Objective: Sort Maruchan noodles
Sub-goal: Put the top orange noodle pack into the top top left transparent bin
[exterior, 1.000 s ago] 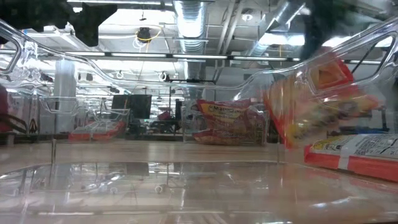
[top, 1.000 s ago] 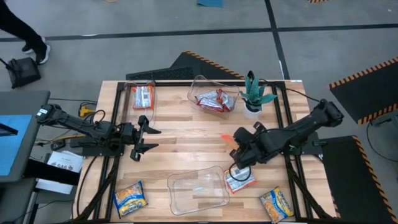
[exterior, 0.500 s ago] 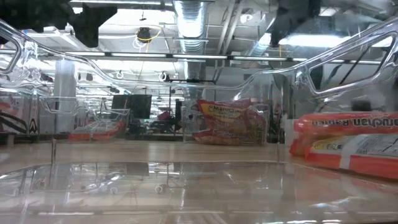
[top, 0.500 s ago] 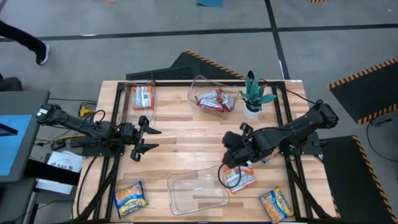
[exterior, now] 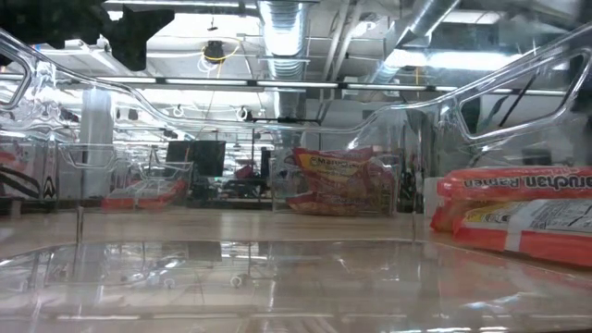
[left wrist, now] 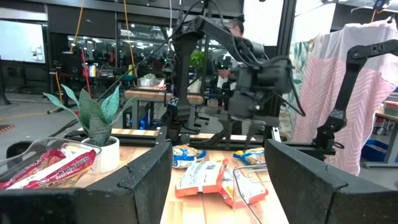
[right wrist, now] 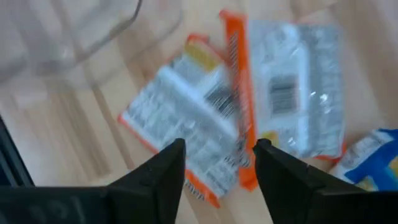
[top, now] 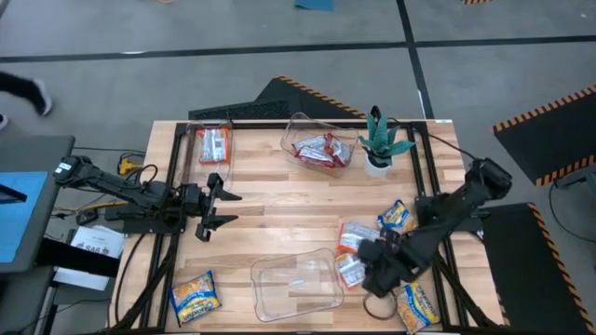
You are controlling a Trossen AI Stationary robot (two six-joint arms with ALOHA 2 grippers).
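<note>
High view shows right gripper (top: 379,275) released, empty, directly over two orange packets (top: 352,251) lying side by side (left gripper (top: 216,206) far, also released).

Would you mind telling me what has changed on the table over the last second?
The right gripper let go of an orange packet, opened, and swung back toward the near right edge; that packet now lies beside another orange packet. A yellow-and-blue packet, hidden under the arm before, now shows. The left gripper, the bins and the plant stayed put.
</note>
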